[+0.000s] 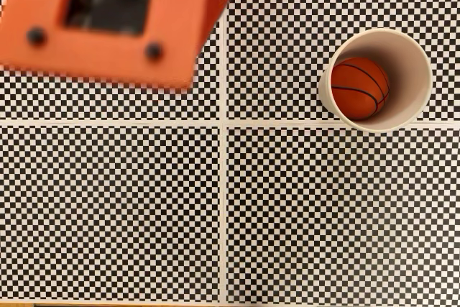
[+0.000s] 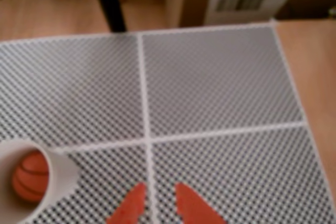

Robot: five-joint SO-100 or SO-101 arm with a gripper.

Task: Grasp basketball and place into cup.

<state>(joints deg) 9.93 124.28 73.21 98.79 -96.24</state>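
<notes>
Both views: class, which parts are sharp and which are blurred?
Fixed view: the checkered mat, cup and basketball are sharp; the orange arm is blurred. Wrist view: soft throughout, the gripper tips and cup included.

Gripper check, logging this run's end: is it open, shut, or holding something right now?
Gripper: open and empty, fingertips apart above the mat; the basketball sits inside the cup.

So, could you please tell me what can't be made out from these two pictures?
- Fixed view: the arm is a blur cut off by the top edge; its jaws are out of view.
- Wrist view: the cup is cut by the left edge, its wall covering part of the basketball.
- Wrist view: the gripper shows only its tips; the bottom edge cuts the rest.
</notes>
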